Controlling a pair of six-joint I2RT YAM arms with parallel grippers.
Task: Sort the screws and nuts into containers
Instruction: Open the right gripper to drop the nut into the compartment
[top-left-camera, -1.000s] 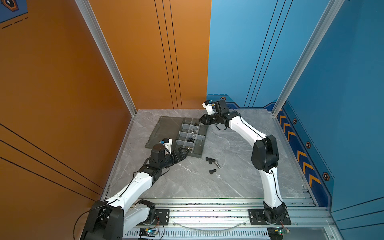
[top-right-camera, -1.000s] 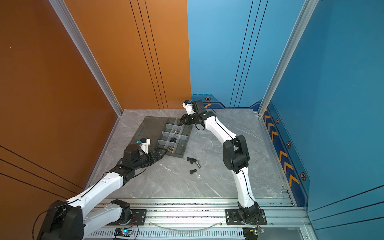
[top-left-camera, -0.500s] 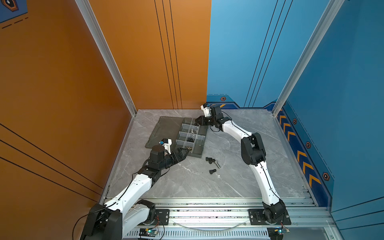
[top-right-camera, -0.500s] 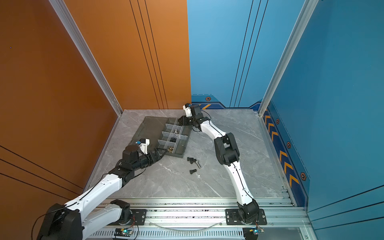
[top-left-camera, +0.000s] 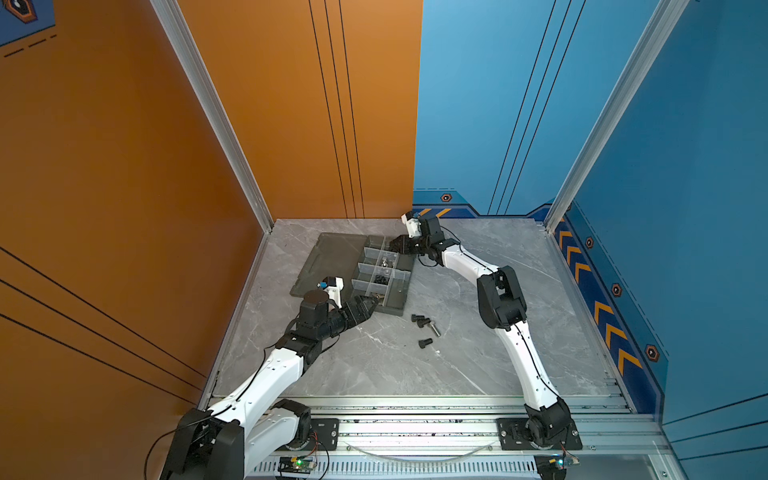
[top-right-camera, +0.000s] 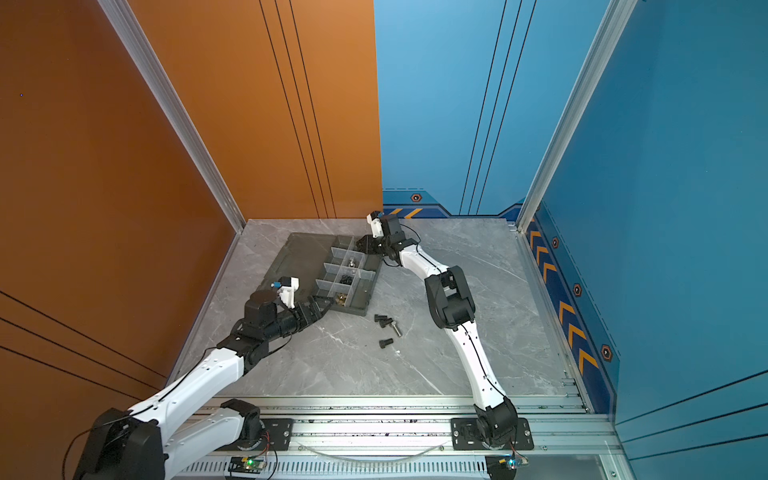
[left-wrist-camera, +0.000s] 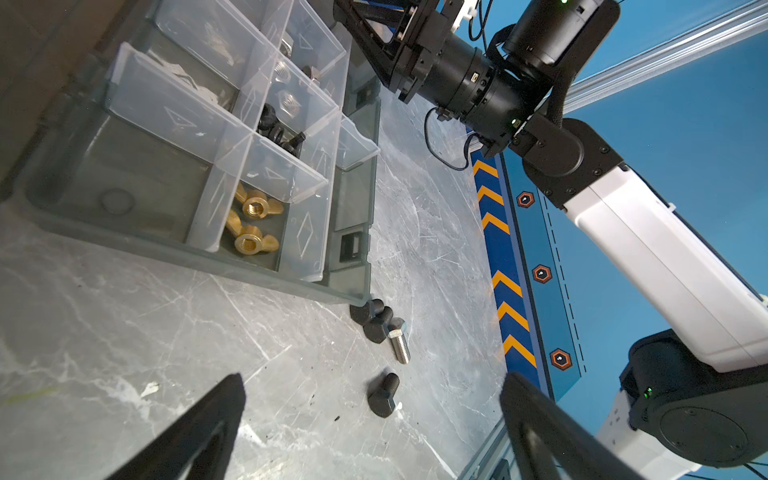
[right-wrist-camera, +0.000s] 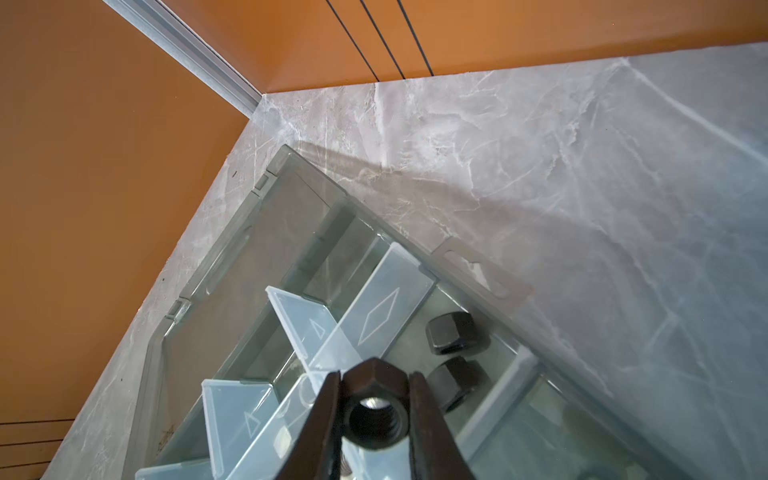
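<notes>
One flat grey lid (top-left-camera: 328, 259) lies open left of the dark organizer tray (top-left-camera: 405, 291). At the tray's near corner the left gripper (top-left-camera: 370, 306) hovers, jaws spread wide and empty, beside the nearest cell (left-wrist-camera: 266, 249) with two brass wing nuts (left-wrist-camera: 252, 222). Over the tray's far end the right gripper (top-left-camera: 397, 246) is clenched on a black hex nut (right-wrist-camera: 374, 415), above a cell holding two black hex pieces (right-wrist-camera: 455, 332). Right of the tray, three black bolts (top-left-camera: 419, 319) and one silver bolt (top-left-camera: 434, 331) lie on the marble table (top-left-camera: 478, 365).

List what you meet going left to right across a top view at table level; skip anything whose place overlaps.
Flat dark grey plastic lid panel → dark grey divided organizer tray → silver metal screw → right arm's black elbow joint.
</notes>
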